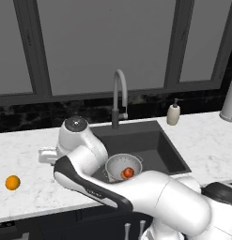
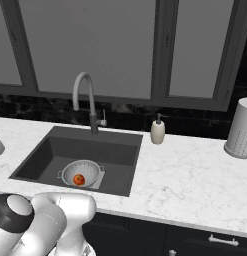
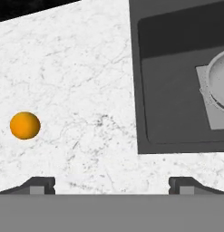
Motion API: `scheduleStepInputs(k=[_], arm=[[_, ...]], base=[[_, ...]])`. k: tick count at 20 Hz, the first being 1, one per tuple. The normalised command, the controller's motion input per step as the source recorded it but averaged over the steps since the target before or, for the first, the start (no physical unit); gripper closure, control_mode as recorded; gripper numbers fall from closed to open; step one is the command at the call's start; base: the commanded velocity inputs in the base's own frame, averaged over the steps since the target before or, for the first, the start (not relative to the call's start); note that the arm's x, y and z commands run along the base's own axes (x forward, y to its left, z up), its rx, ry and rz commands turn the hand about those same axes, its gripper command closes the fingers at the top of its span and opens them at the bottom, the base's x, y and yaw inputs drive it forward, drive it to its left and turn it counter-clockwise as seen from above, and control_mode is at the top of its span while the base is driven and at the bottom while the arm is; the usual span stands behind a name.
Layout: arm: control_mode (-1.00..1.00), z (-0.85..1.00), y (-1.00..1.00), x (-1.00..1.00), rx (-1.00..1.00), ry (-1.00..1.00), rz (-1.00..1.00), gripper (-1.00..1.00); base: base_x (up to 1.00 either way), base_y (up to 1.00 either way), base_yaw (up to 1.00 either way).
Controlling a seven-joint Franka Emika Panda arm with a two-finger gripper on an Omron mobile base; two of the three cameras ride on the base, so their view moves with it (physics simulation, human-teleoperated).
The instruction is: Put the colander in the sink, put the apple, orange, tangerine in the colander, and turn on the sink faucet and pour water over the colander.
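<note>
Colander point(image 1: 121, 165) sits on the floor of the sink point(image 1: 159, 140), resting on the lighter grey patch, which puts it roughly below and a little in front of the arched spout of the sink faucet point(image 1: 118, 96); that placement makes sense, since water has to fall into the bowl later. No stream runs from the spout at this moment. The apple point(image 1: 128, 173) lies inside the colander, red against the pale perforated metal (the right base view shows it low in the bowl, slightly off centre).

One orange-coloured fruit point(image 1: 12, 183) rests alone on the white marble bench point(image 1: 33, 159), well apart from the sink on its left. By its deep colour and small size I judge it the tangerine, though with nothing beside it to compare I cannot be sure. The other citrus fruit I cannot place.

The gripper point(image 3: 111, 183) hangs above the bench between the fruit and the sink edge, looking straight down. Its fingers point(image 3: 38, 185) stand wide apart and hold nothing, the natural stance for an arm heading to pick up a round fruit. In the hand view the fruit lies off to one side of the fingertips, not between them, so the hand needs to shift over it and descend before closing.

A soap dispenser point(image 1: 173, 114) stands behind the basin's right corner, clear of the work.
</note>
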Motion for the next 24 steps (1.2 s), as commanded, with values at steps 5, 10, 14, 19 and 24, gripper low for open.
scheduleStepInputs(k=[5, 10, 14, 19, 24], arm=[[-1.0, 0.0, 0.64, -0.23, 0.0, 0.04, 0.08, -1.0], [-1.0, 0.0, 0.5, -0.09, 0.0, 0.01, 0.08, -1.0], [-1.0, -0.1, 0.53, 0.0, 0.0, 0.0, 0.08, -1.0], [-1.0, -0.25, 0.45, 0.0, 0.0, 0.0, 0.07, -1.0], [-1.0, -0.35, 0.37, 0.03, 0.0, 0.0, 0.05, -1.0]], base=[[0.0, 0.0, 0.0], [0.0, 0.0, 0.0], [0.0, 0.0, 0.0], [0.0, 0.0, 0.0], [0.0, 0.0, 0.0]])
